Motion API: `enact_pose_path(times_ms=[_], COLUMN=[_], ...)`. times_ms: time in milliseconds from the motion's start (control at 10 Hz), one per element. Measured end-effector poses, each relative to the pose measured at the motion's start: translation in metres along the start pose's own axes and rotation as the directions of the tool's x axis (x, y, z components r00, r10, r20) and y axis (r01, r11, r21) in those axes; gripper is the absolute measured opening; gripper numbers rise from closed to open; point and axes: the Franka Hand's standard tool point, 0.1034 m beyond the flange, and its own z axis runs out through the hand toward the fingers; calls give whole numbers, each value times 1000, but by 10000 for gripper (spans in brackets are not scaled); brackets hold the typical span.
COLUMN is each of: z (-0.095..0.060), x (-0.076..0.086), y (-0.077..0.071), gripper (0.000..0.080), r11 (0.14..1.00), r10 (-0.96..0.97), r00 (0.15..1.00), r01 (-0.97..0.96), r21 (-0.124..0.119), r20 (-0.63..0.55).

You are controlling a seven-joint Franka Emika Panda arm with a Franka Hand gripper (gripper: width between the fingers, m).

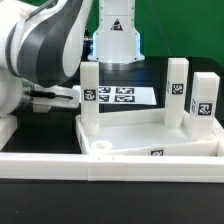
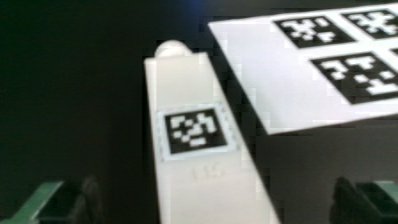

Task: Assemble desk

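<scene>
Now the gripper [image 2: 210,200] is hovering with its fingers [image 2: 50,198] spread wide apart, and a tagged leg [image 2: 199,140] is lying between them, untouched. Beside it the marker board [image 2: 329,60] is lying flat, leaving dark bare table around the leg.

Elsewhere the desk top [image 1: 140,140] is carrying three legs, one [image 1: 90,95] at the exterior view's left.

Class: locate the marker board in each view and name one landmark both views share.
Exterior view: the marker board lies mid-picture, behind the desk top.
Wrist view: the marker board runs off the frame beside a tagged leg.
Shared landmark: that tagged leg.
</scene>
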Motion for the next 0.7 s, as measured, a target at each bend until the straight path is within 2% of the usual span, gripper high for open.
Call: enact_pose_path(times_ms=[100,300,600,700], z=[0,-1,-2,-7], x=[1,4,2,-8], y=[1,2,3,6], gripper=[636,285,286,286], r11=[1000,1000,1000,1000], r10=[-1,0,-7,-18], r00=[1000,1000,1000,1000], r01=[1,0,7,18], r21=[-1,-3,0,17], r20=[-6,-18,-15,9])
